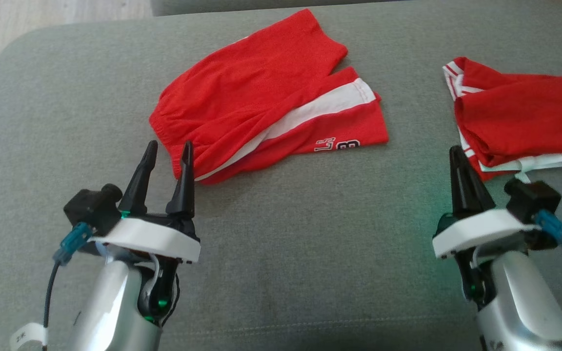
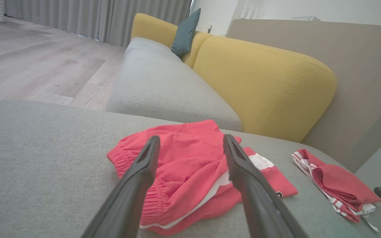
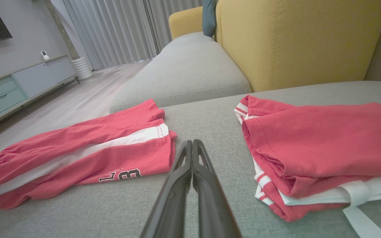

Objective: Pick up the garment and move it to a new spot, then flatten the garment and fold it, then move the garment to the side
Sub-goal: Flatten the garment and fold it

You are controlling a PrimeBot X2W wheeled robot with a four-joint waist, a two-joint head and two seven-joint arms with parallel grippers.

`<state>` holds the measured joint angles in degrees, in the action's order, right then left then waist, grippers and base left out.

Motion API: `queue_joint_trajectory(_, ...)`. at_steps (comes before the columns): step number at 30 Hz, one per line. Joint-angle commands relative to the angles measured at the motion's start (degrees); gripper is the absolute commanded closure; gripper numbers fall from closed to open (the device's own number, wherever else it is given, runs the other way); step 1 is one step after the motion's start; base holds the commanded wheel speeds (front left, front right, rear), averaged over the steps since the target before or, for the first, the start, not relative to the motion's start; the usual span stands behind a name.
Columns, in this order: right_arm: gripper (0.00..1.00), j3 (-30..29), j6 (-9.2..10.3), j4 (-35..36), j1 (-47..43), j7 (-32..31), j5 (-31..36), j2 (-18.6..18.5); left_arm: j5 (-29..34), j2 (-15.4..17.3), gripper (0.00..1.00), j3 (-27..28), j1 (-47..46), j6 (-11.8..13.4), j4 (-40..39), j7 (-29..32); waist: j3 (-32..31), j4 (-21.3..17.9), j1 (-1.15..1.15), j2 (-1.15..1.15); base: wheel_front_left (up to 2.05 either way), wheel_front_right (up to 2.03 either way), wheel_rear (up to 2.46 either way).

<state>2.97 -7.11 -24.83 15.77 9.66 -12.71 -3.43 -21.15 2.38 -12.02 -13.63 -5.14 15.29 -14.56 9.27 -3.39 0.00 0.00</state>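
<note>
While the red shorts (image 1: 266, 92) lie rumpled on the grey cushion (image 1: 310, 219), where do the two arms stand? — DESK

Both hang low over the near part of the cushion. The left gripper (image 1: 170, 145) has its fingers spread apart and nothing between them, its tips just beside the waistband end of the shorts. Whether a tip touches the cloth cannot be told. — PHOTOGRAPHER

And the right one? — DESK

The right gripper (image 1: 455, 151) has its fingers pressed together, empty, just beside the near corner of a second red garment (image 1: 520, 117) that lies folded at the right. — PHOTOGRAPHER

How do the shorts lie? — DESK

Toward the middle of the cushion, well apart from the folded piece, creased, waistband to the left, a white side stripe and a printed number facing up. A yellow backrest (image 2: 263, 82) rises beyond. — PHOTOGRAPHER
</note>
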Motion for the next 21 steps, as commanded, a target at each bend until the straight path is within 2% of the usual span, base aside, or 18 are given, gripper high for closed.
queue_joint_trajectory(1,1.0,1.53,-0.37,2.51,0.85,0.75,-0.34,0.54,0.44,0.5,0.0,2.06,-0.92,-0.42,-1.64,-0.44,0.07,-0.34,0.0,0.0,0.0,0.0,0.0)
queue_joint_trajectory(3,1.0,1.66,-0.37,4.3,-0.98,1.08,-0.46,0.54,0.5,0.5,0.0,2.21,-0.42,-0.57,-1.69,-0.44,0.04,-0.64,0.0,0.0,0.0,0.0,0.0)
queue_joint_trajectory(4,0.46,1.7,-0.37,5.02,-1.8,1.22,-0.85,0.54,0.52,0.5,0.0,2.25,-0.16,-0.63,-1.73,-0.44,-0.01,-0.77,0.0,0.0,0.0,0.0,0.0)
queue_joint_trajectory(5,0.0,1.96,-0.37,5.73,-2.57,1.38,-1.06,0.55,0.52,0.5,0.0,2.29,0.12,-0.67,-1.78,-0.44,-0.05,-0.89,0.0,0.0,0.0,0.0,0.0)
queue_joint_trajectory(21,0.0,4.07,-0.37,11.21,-7.48,1.24,-1.4,0.55,1.32,0.5,0.0,2.28,0.75,-1.2,-0.87,-0.44,0.3,-1.14,0.0,0.0,0.0,0.0,0.0)
